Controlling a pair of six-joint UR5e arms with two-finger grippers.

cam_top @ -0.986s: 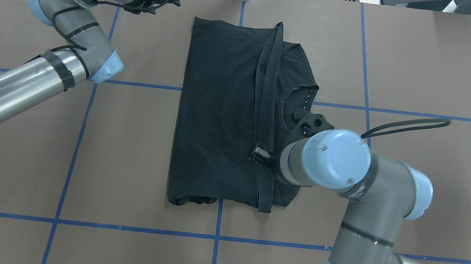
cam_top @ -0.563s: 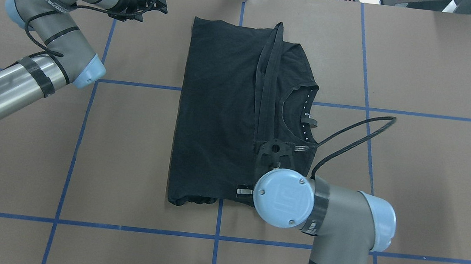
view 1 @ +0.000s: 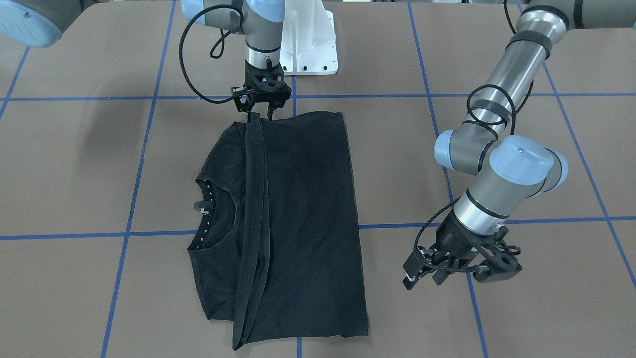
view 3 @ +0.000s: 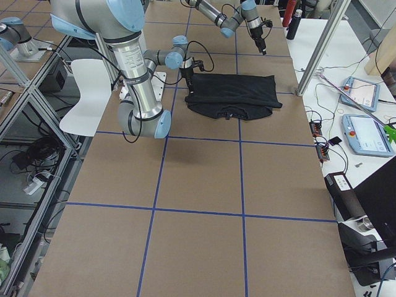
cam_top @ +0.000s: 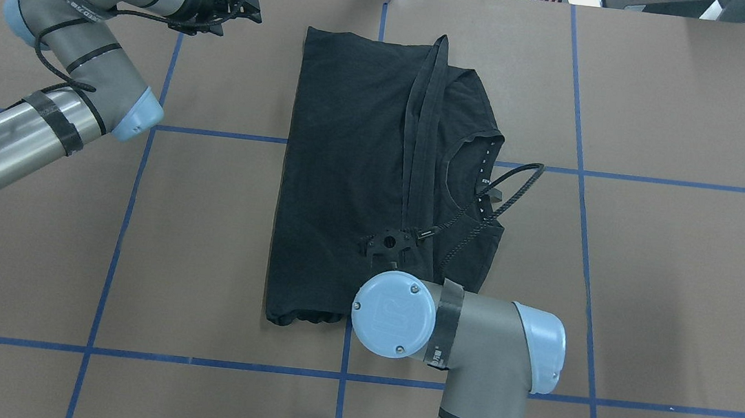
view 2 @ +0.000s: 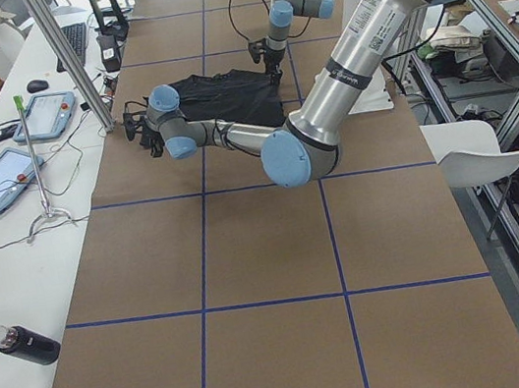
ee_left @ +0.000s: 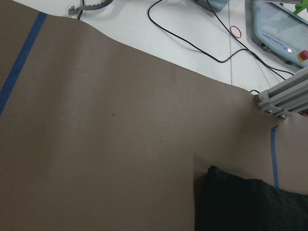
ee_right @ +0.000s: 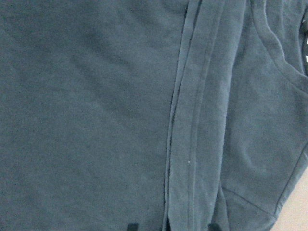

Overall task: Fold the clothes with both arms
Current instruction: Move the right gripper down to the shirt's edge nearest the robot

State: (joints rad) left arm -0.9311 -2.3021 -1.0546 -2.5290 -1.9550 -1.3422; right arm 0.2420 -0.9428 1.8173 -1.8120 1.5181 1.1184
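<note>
Black T-shirt (cam_top: pixel 348 179) lies flat in the middle of the bench (cam_top: pixel 649 279), folded lengthwise into a tall rectangle with its plain side up. A narrow hem band (cam_top: pixel 419 158) runs the whole length of it. The dotted inner collar (cam_top: pixel 481 172) shows on the robot's right side of that band. The right end effector (view 1: pixel 259 115) stands over the shirt's edge nearest the robot, fingers spread; its wrist camera shows a dark fingertip (ee_right: pixel 132 226) on each side of the band, with nothing pinched. A black cable (cam_top: pixel 517 186) from the right arm (cam_top: pixel 489 346) loops above the collar. The left end effector (cam_top: pixel 247 5) hangs over bare bench just beside the shirt's far corner on the robot's left, apart from the cloth, fingers spread and empty. Blue tape lines (cam_top: pixel 214 133) cross the brown bench surface
</note>
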